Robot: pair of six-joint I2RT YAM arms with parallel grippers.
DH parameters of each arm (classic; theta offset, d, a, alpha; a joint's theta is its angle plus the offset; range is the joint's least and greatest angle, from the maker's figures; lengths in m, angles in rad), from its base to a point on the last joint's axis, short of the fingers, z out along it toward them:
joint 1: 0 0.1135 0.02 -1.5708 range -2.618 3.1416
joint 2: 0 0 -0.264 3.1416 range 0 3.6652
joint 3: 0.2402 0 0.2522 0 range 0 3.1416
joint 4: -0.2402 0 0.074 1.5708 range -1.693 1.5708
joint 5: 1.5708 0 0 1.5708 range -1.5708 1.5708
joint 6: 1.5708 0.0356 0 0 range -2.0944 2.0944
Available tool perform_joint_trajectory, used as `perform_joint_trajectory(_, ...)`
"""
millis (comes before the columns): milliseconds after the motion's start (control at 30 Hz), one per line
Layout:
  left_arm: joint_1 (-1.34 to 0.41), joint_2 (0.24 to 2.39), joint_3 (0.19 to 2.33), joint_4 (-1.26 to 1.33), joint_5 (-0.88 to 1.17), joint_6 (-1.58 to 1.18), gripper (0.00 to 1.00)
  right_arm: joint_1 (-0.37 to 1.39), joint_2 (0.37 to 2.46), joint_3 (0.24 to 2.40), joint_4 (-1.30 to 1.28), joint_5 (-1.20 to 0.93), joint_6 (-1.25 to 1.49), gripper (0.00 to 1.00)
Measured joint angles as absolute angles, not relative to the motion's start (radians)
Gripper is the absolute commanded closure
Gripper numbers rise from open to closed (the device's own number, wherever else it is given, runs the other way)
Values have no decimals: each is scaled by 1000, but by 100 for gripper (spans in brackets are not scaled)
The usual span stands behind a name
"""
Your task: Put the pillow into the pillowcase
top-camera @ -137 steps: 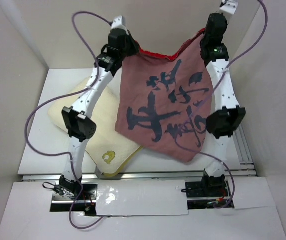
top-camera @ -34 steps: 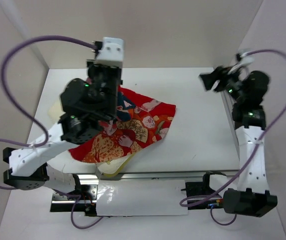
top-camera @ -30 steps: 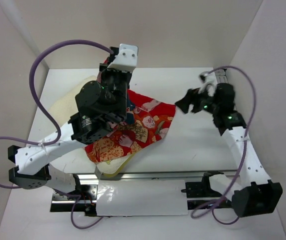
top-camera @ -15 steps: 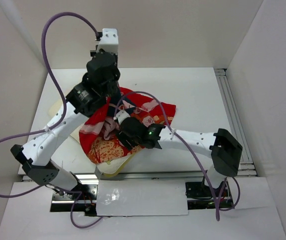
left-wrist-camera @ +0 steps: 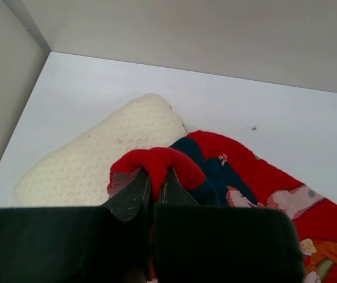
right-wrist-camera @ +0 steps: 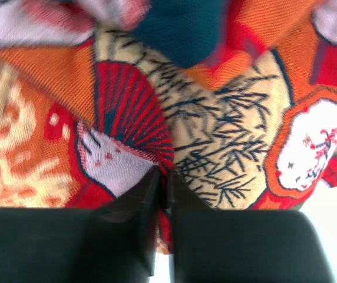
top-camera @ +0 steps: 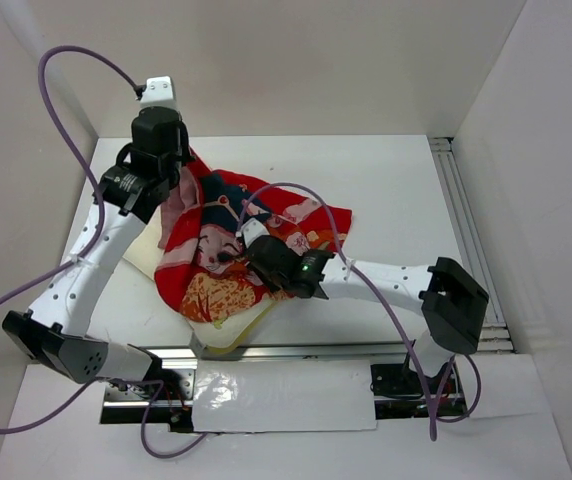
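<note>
The red pillowcase (top-camera: 266, 225) lies printed side up, crumpled over the cream pillow (top-camera: 228, 336), which shows at the front corner and along the left side. In the left wrist view the pillow (left-wrist-camera: 92, 162) lies bare behind a raised red fold of the pillowcase (left-wrist-camera: 157, 162). My left gripper (top-camera: 174, 170) is shut on that fold, holding the back-left edge up off the pillow. Low over the middle, my right gripper (top-camera: 234, 256) is shut on a pinch of the pillowcase (right-wrist-camera: 227, 124) beside the printed fan, its fingertips (right-wrist-camera: 148, 188) pressed together with red cloth between them.
White walls enclose the table (top-camera: 396, 190) on the left, back and right. An aluminium rail (top-camera: 463, 235) runs along the right edge. Purple cables (top-camera: 61, 85) loop above both arms.
My right arm swung in from the right side, came down on the middle of the pillowcase and shut on it. My left gripper pulled its fold to the left.
</note>
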State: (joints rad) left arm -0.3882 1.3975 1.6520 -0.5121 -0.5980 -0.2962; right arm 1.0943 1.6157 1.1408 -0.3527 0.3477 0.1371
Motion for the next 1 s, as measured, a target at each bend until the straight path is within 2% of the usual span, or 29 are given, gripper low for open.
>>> perform_joint_trajectory(33,-383,1390,1648,-509,-584,-299,100,1085,1620,1141,-351,347,146,99)
perform_joint_trajectory(333,-368,1341,1626,-493,-498,-320,100,928,1539,1147,-358,397,217,100)
perform_joint_trajectory(467,-360,1332,1592,-483,-475,-320,100,738,1457,1166,-368,387,245,85)
perform_joint_trajectory(500,-360,1332,1584,-480,-472,-320,100,689,1444,1171,-369,387,247,77)
perform_joint_trajectory(567,-360,1332,1572,-479,-464,-321,100,630,1431,1172,-376,400,247,56)
perform_joint_trajectory(600,-360,1332,1567,-478,-459,-320,100,617,1428,1172,-382,408,245,34)
perform_joint_trajectory(667,-358,1332,1561,-476,-444,-321,100,624,1428,1172,-395,414,240,28)
perform_joint_trajectory(733,-358,1332,1551,-467,-429,-321,100,656,1428,1172,-413,420,223,27)
perform_joint_trajectory(767,-358,1332,1541,-462,-419,-322,100,685,1428,1172,-416,429,215,18)
perform_joint_trajectory(833,-358,1332,1536,-462,-414,-322,100,761,1428,1172,-419,451,192,18)
perform_joint_trajectory(900,-358,1332,1531,-461,-411,-322,100,873,1428,1172,-416,467,164,13)
perform_joint_trajectory(1000,-358,1332,1531,-461,-405,-322,100,1048,1431,1171,-412,444,119,13)
